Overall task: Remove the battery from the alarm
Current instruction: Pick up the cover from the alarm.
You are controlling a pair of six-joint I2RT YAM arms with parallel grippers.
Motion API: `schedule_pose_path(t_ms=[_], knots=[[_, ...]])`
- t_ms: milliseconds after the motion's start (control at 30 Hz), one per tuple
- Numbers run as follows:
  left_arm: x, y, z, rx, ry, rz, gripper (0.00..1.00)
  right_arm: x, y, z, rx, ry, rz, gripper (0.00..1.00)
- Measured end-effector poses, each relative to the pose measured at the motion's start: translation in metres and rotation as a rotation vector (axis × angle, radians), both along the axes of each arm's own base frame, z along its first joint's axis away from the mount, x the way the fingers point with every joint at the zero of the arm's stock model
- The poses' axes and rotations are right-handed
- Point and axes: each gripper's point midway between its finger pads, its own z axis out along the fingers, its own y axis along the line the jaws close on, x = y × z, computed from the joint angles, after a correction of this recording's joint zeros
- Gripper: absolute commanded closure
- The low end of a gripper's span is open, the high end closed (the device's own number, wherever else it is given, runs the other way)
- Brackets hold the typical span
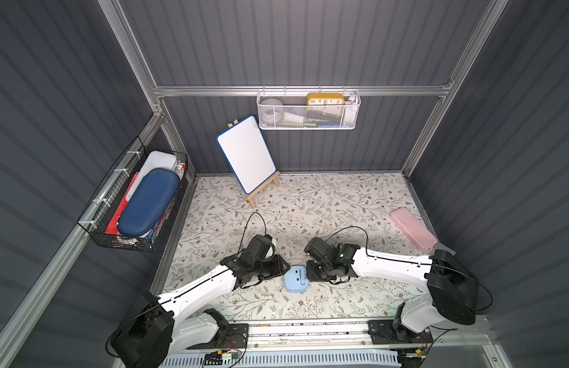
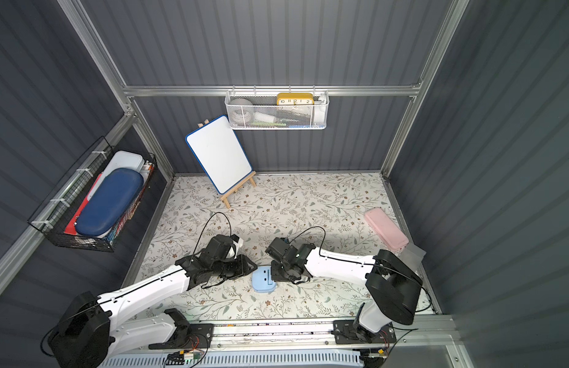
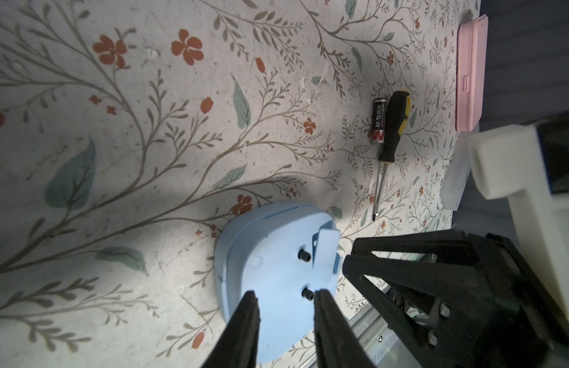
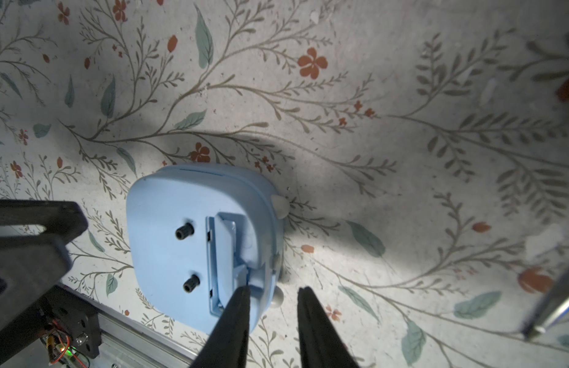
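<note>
Left gripper (image 3: 286, 292), right gripper (image 4: 273, 287) both agape over alarm (image 4: 168, 223) — battery (image 3: 379, 119) shows only from left wrist.

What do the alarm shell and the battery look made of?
The alarm looks like moulded plastic, matte pale blue: even colour, seam lines, soft highlights. The battery seems a metal can in a glossy black printed wrap; one end shows bare metal.

Numerals 10, 11, 12, 1, 2 on the yellow clock (image 1: 325, 99); red "M" on the battery (image 3: 379, 119)
</note>
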Motion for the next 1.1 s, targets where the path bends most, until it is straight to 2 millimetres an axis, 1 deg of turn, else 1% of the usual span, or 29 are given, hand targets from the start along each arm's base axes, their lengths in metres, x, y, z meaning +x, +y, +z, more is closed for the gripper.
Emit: schedule_pose_path(t_ms=[233,333,600,833,1100], knots=[[-0.001,0.001,-0.001,0.002,0.000,0.001,0.66,0.004,0.003,0.014,0.044,-0.035,-0.009,0.69],[-0.001,0.001,-0.001,0.003,-0.001,0.002,0.66,0.005,0.005,0.012,0.047,-0.036,-0.006,0.70],[-0.001,0.002,-0.001,0.004,-0.001,0.002,0.66,0.003,0.007,-0.001,0.025,-0.011,0.002,0.72],[-0.004,0.004,-0.006,0.011,0.009,0.002,0.66,0.002,0.012,0.001,0.044,-0.014,0.012,0.72],[-0.004,0.005,-0.008,0.014,0.010,0.004,0.66,0.000,0.014,0.001,0.045,-0.012,0.020,0.73]])
